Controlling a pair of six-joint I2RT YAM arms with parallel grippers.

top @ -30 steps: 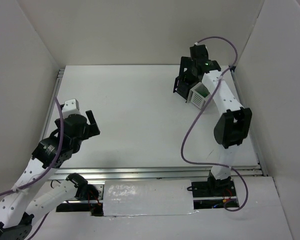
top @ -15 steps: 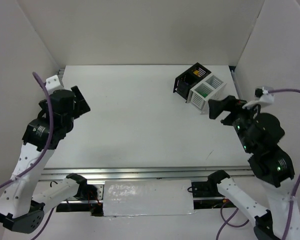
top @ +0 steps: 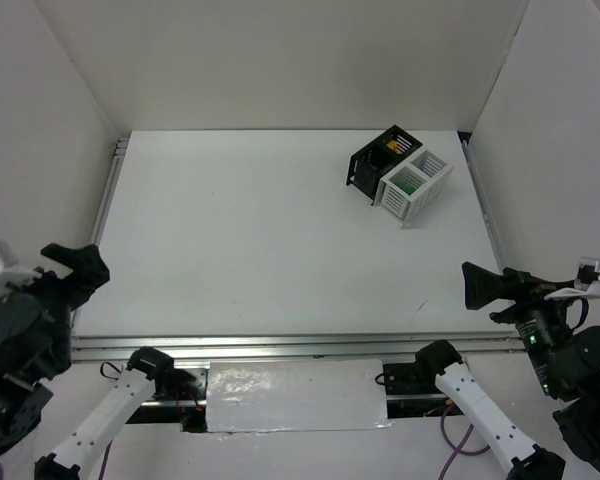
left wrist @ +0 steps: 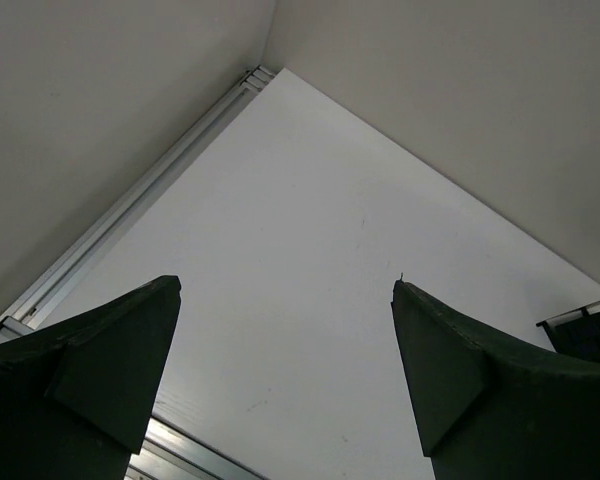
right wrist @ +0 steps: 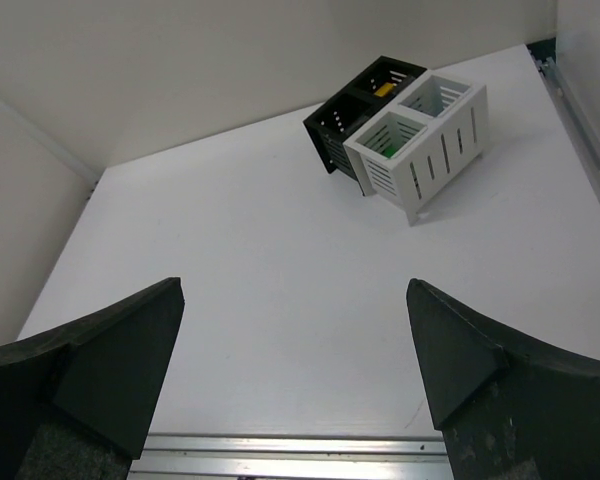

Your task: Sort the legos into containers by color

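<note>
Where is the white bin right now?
In the top view, the white bin sits on the far right part of the table, right next to the black bin.

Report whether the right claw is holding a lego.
No, the right claw stands wide open in its wrist view, with nothing between its jaws.

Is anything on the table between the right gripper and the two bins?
Nothing visible. In the right wrist view, bare table runs from the open right gripper to the white bin and the black bin beside it.
</note>
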